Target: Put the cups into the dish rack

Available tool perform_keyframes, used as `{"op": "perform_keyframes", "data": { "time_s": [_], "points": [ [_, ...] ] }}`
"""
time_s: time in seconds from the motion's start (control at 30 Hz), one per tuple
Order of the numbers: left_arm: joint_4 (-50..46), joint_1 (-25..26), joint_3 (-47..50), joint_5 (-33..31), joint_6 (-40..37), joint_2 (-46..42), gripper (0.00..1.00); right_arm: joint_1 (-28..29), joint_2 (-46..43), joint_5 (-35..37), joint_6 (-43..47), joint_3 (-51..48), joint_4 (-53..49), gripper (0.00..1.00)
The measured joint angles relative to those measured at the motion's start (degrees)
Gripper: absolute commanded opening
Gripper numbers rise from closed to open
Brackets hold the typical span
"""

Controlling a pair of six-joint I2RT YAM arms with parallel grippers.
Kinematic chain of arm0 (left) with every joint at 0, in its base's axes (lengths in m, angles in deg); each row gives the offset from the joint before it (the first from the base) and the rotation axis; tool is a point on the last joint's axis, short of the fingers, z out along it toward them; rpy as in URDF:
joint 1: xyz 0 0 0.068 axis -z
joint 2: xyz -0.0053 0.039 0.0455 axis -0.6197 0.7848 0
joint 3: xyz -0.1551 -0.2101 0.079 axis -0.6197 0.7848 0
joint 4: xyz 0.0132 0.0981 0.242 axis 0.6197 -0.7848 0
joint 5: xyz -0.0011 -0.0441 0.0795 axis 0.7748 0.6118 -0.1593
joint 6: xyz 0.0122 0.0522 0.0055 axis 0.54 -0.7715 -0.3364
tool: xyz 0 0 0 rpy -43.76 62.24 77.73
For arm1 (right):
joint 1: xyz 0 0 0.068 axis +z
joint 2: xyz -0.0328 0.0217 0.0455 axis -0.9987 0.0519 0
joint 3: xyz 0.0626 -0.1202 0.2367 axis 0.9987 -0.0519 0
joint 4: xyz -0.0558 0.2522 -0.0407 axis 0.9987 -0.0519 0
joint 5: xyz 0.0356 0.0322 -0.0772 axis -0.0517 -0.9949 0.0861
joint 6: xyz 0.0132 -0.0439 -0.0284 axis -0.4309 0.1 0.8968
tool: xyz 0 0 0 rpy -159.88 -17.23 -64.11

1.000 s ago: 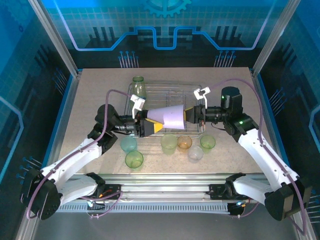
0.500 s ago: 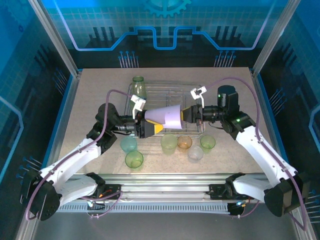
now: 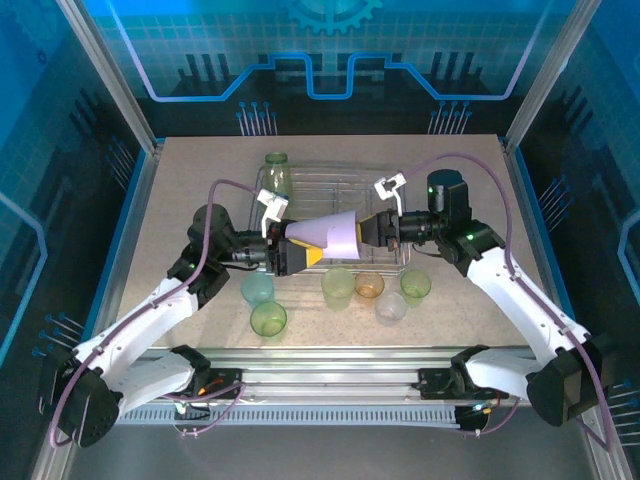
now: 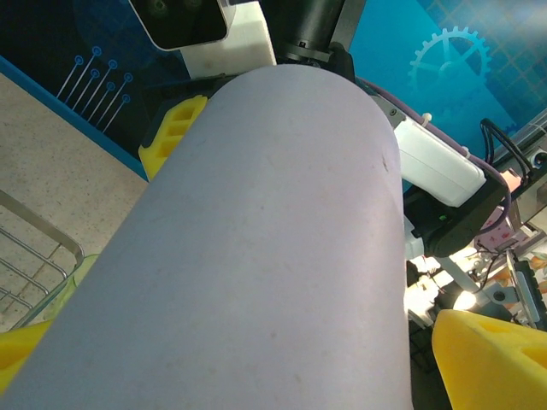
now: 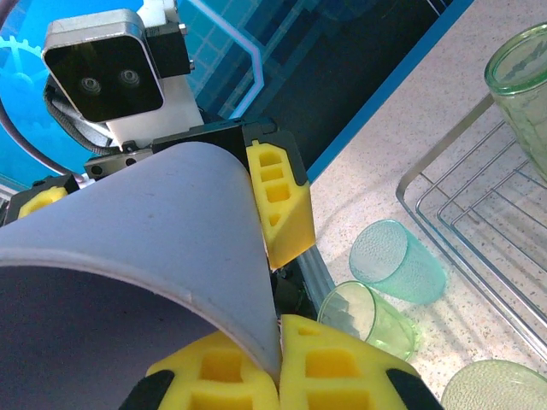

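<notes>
A lilac cup (image 3: 335,235) lies sideways in the air over the front of the dish rack (image 3: 385,180). My right gripper (image 3: 372,230) is shut on its wide rim; in the right wrist view the yellow pads (image 5: 342,367) pinch the cup wall (image 5: 154,222). My left gripper (image 3: 300,245) stands open around the cup's narrow base, and its yellow fingers (image 4: 491,359) sit apart from the lilac wall (image 4: 273,256). A tall green cup (image 3: 277,172) stands upside down in the rack's far left corner.
On the table in front of the rack are several cups: teal (image 3: 257,289), green (image 3: 268,319), yellow-green (image 3: 338,287), amber (image 3: 369,285), clear (image 3: 391,306) and green (image 3: 415,285). The frame's posts and blue walls bound the table.
My left gripper's jaws have spread wider around the cup's base. The right gripper and the lilac cup have shifted slightly left.
</notes>
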Motion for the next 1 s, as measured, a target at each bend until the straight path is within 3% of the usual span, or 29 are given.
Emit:
{"op": "perform_keyframes", "data": {
  "time_s": [0.1,0.27,0.33,0.47,0.53,0.7,0.77,1.0],
  "points": [
    [-0.2,0.0,0.0,0.0,-0.2,0.0,0.85,0.0,0.2,0.0,0.0,0.0,-0.1,0.0],
    [-0.5,-0.4,0.0,0.2,-0.1,0.0,0.58,0.2,0.2,-0.3,0.0,0.1,0.0,0.0],
    [-0.5,-0.5,0.0,0.3,-0.3,0.0,0.54,0.2,0.5,-0.5,-0.1,0.3,0.0,0.16],
    [-1.4,-0.5,0.0,-0.5,-1.1,-0.1,0.48,0.3,1.4,0.8,1.3,0.9,-1.6,0.35],
    [-3.7,-0.5,-0.3,-2.0,-2.3,-0.4,0.45,0.4,1.8,3.3,2.9,1.4,-4.5,0.38],
    [-21.7,-0.4,-6.1,-12.9,-9.0,-1.7,0.43,-0.4,1.7,17.3,7.3,4.2,-14.7,0.41],
    [-31.3,-0.4,-10.5,-20.3,-12.3,-1.6,0.39,-2.1,1.2,23.2,7.9,4.1,-17.7,0.4],
    [-55.0,1.1,-21.7,-41.4,-20.2,2.9,0.4,-8.6,-3.0,29.5,4.2,-5.3,-17.7,0.4]
  ]
}}
